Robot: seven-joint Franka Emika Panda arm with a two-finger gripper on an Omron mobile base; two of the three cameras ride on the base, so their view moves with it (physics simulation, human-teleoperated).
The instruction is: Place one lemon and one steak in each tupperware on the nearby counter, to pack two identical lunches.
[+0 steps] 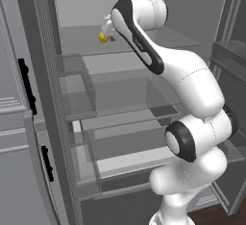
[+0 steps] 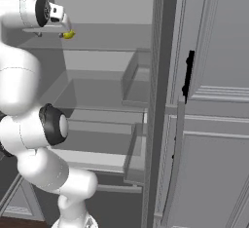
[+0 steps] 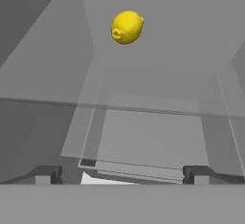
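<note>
While the end effector (image 3: 122, 174) hangs wide open and empty inside the fridge, fetching the first lemon (image 3: 127, 27) is seemingly underway, so reaching farward along the glass shelf (image 3: 158, 89) comes next.

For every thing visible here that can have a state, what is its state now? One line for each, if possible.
Small yellow lemon: lying on a glass shelf, not held, apart from the jaws.
Grey fridge with glass shelves: doors open, inside visible.
White arm's two-finger gripper: jaws open, nothing between them, pointing toward the lemon.
</note>
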